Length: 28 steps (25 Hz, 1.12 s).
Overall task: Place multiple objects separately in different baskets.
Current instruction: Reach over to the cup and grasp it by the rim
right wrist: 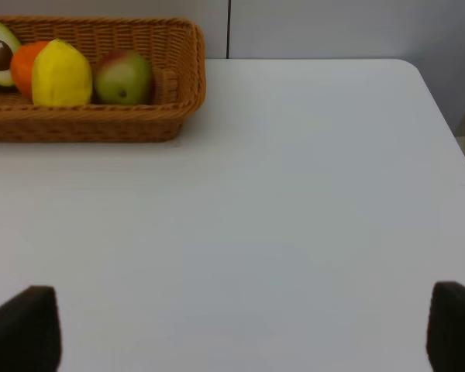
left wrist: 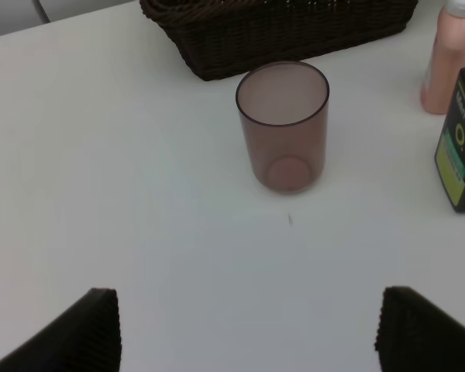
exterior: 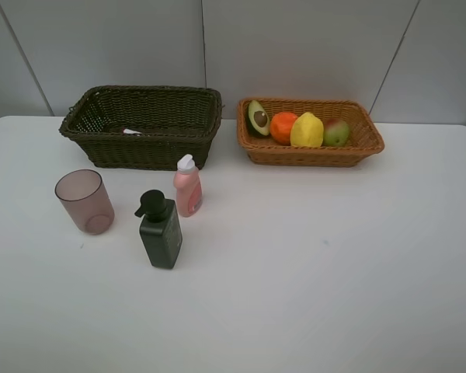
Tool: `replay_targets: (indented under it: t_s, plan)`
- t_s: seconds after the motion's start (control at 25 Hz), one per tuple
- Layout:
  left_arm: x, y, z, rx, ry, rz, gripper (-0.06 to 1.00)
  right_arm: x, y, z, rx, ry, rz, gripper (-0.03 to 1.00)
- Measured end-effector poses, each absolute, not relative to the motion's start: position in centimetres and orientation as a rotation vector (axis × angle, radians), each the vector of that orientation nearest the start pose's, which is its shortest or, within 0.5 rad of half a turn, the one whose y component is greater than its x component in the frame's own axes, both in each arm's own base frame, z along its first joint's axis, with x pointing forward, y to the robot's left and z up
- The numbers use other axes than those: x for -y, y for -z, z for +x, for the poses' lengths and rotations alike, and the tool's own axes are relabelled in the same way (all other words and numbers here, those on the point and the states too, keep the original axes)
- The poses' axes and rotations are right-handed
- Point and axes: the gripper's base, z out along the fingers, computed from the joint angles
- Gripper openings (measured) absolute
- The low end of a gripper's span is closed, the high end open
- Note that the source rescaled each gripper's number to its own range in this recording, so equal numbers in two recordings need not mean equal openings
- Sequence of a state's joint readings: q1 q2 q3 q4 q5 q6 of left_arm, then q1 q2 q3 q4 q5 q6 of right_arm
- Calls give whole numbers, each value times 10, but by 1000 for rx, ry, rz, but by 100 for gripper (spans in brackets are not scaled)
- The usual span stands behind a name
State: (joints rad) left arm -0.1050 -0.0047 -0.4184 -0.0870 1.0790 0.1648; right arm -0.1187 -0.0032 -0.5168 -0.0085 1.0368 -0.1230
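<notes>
The left gripper [left wrist: 248,333] is spread wide and empty, facing the upright translucent pinkish cup [exterior: 85,201]; behind the cup, the dark basket [exterior: 151,149] holds the marker [exterior: 132,132]; the dark green pump bottle [exterior: 160,231] and the small pink bottle [exterior: 188,187] stand close together on the table [exterior: 311,264]. The tan basket [exterior: 311,154] holds the halved avocado [exterior: 258,117], orange [exterior: 283,127], lemon [exterior: 307,130] and mango [exterior: 336,132] in a row; the right gripper [right wrist: 236,329] is also spread wide, holding nothing.

White table [exterior: 334,272], grey panelled wall [exterior: 311,47]

The left pincer [left wrist: 248,333] shows two black tips with fine ribbing across their faces and slanted upper edges. The right pincer [right wrist: 244,329] shows two dark, matt tips, blocky with rounded corners and blurred.
</notes>
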Motion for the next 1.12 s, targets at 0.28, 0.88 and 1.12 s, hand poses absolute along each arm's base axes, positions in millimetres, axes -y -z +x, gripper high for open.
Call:
replay_targets:
  t_s: [0.28, 0.88, 1.12]
  plan:
    - [8, -253, 1, -2113, 68, 311, 89, 0, -284, -6, -2004, 165, -4, 100]
    - [12, -296, 23, -2188, 98, 318, 89, 0, -284, -6, -2004, 165, -4, 100]
    - [16, -326, 64, -2277, 105, 320, 89, 0, -284, -6, -2004, 165, -4, 100]
